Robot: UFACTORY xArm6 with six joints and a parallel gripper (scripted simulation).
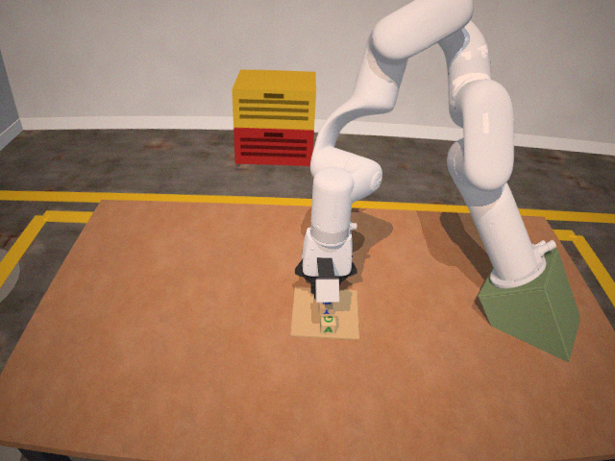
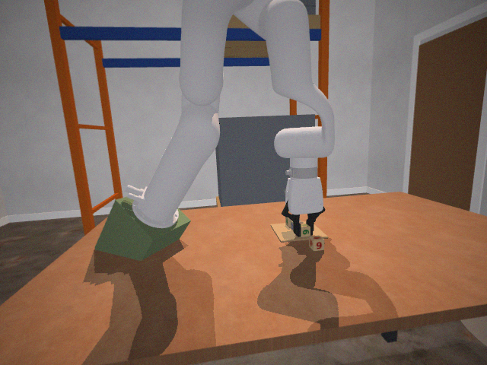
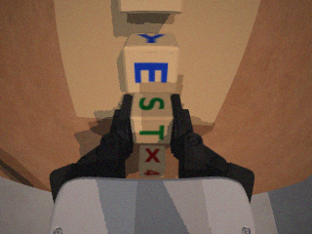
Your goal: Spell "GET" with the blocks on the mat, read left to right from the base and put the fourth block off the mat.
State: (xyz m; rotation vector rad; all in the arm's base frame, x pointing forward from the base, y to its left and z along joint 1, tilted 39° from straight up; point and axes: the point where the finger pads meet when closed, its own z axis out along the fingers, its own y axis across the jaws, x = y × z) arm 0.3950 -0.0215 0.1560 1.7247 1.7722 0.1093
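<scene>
Tabletop (image 1: 198,372) (image 2: 236,267) (image 3: 29,97): brown, tan mat (image 1: 302,322) (image 2: 280,230) (image 3: 93,83) on it | room: pale walls (image 1: 124,49) (image 2: 149,90), orange-blue rack (image 2: 67,98) | jaws: gripping S/T block (image 2: 305,230) (image 3: 152,118)

We mark open strips of mat (image 1: 303,322) (image 2: 280,231) (image 3: 88,73) on both sides of the row, wide enough for a finger to pass. The E block (image 1: 326,308) (image 3: 151,70) blocks the way just ahead of the gripper (image 1: 324,298) (image 2: 304,233) (image 3: 151,106), with the G block (image 1: 328,322) (image 3: 150,5) beyond; we see a gap between them. The T block (image 2: 305,230) (image 3: 151,131) fills the space between the fingers. Behind it, we flag the red-lettered block (image 2: 316,243) (image 3: 152,158) off the mat. Overhead, the arm blocks straight-down access.
</scene>
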